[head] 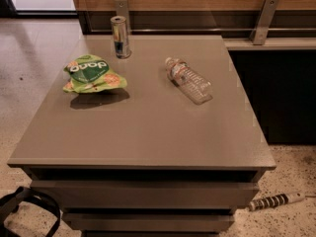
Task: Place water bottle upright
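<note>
The water bottle (188, 80) is a small clear ribbed plastic bottle with a white cap and a white-and-red label band. It lies on its side on the grey table top (148, 127), right of the middle, with its cap pointing to the back left. The gripper is not in view and no part of the arm shows.
A slim silver-and-blue can (120, 36) stands upright at the back of the table. A green snack bag (93, 74) lies at the left. A wooden wall panel with metal brackets (261, 19) runs behind. A black strap (24, 206) and a striped cable (274, 201) lie on the floor.
</note>
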You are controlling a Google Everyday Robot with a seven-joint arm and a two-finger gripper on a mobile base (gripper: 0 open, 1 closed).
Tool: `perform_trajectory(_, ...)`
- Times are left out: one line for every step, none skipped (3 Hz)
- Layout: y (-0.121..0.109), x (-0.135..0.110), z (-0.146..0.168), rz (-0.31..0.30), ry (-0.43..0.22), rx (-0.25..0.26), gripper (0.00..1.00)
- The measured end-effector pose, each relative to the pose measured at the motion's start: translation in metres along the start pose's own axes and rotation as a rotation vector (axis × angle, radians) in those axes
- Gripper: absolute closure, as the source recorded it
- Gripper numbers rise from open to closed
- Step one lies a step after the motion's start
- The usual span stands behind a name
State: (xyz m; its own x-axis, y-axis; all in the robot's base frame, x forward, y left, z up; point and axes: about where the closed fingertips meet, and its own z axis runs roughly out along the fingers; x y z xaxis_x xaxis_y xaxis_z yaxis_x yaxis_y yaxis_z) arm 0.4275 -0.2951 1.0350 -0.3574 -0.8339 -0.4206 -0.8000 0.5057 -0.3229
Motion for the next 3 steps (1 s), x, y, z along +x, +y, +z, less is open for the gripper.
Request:
perform_trajectory(0.0, 0.0, 0.0, 0.0, 0.0, 0.0, 0.0)
perform_trajectory(-0.021, -0.014, 0.012, 0.027, 0.031, -0.028, 0.0)
perform_trajectory(-0.051, -0.042, 0.033, 0.113, 0.068, -0.047, 0.0)
